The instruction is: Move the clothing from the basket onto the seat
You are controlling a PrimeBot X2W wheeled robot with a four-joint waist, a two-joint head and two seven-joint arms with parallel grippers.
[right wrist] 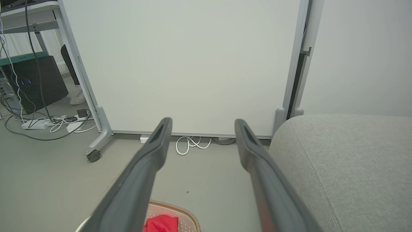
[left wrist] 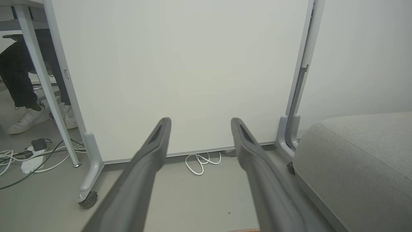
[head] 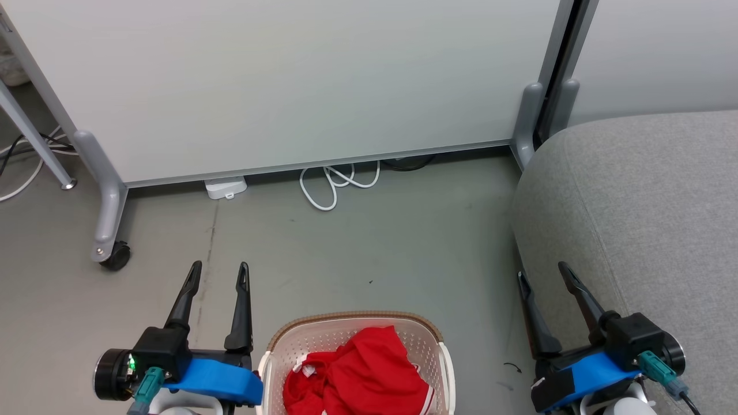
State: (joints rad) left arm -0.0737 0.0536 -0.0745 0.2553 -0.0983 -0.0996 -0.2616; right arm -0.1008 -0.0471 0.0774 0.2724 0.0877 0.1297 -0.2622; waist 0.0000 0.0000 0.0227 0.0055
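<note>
At either side of the basket, left pincer and right pincer, fingers spread wide, both empty. Just right of the left pincer, probably the nearer one: red clothing heaped in the basket, no clear long axis. Beneath and right of the right pincer: grey seat. Right wrist view: red cloth low between the fingers. Left wrist view: sliver of brown rim, a person's shoes.

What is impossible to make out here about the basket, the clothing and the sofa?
The basket: head view, near part cut off by the bottom edge; its floor is hidden by the clothing.
The clothing: bunched in one red heap, so the number of garments is unclear.
The sofa: head view, cut off by the right edge.
</note>
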